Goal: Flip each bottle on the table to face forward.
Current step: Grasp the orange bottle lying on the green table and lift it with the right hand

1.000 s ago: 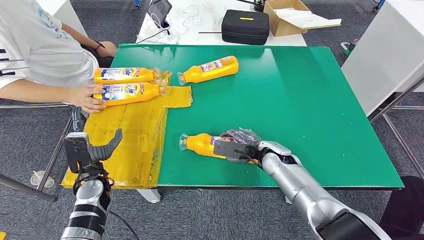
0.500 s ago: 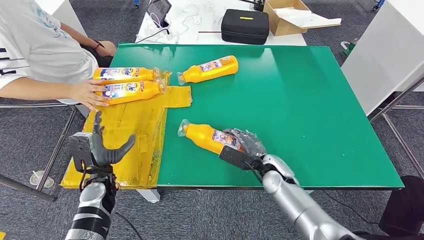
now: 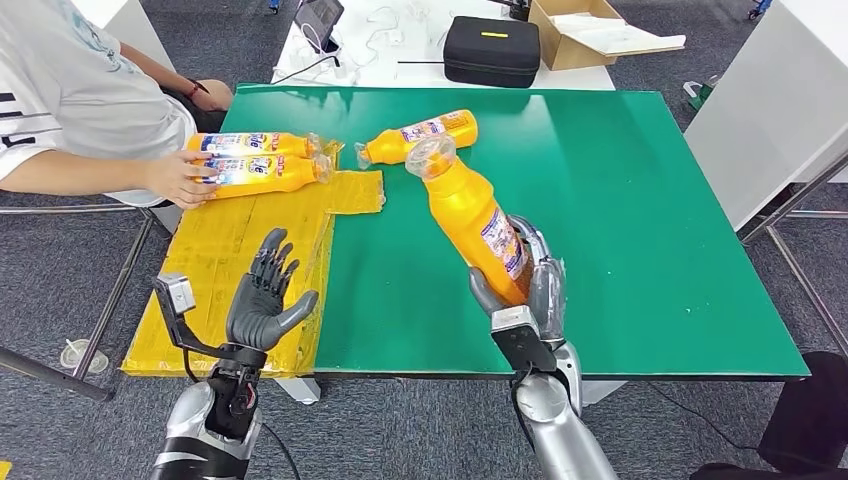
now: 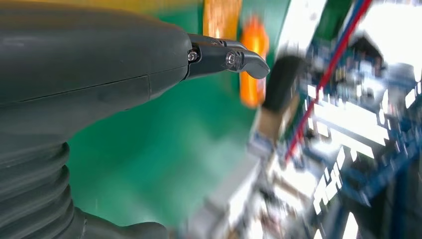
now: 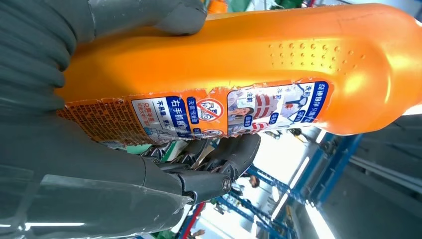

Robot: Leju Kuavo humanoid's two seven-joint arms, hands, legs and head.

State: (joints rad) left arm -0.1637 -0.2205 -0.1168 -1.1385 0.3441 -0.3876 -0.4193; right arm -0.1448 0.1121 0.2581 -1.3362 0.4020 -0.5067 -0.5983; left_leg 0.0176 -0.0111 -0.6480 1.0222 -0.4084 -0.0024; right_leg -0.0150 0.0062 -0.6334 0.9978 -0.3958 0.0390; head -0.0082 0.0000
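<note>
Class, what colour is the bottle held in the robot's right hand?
Orange, with a blue, white and red label; the bottle shows best in the right wrist view.

Arms silver, segmented, black cabling at wrists. Left hand [image 3: 262, 300] and right hand [image 3: 530, 285] dark grey; ribbed grey wrist covers, small screws.

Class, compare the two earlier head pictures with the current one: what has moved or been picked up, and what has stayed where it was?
The right hand, which gripped the near bottle lying on the green table, has lifted it off the surface, cap tilted up and away. The left hand has risen and spread its fingers above the yellow sheet. The far bottle stays put; the person's hand still rests at the two bottles on the sheet.
</note>
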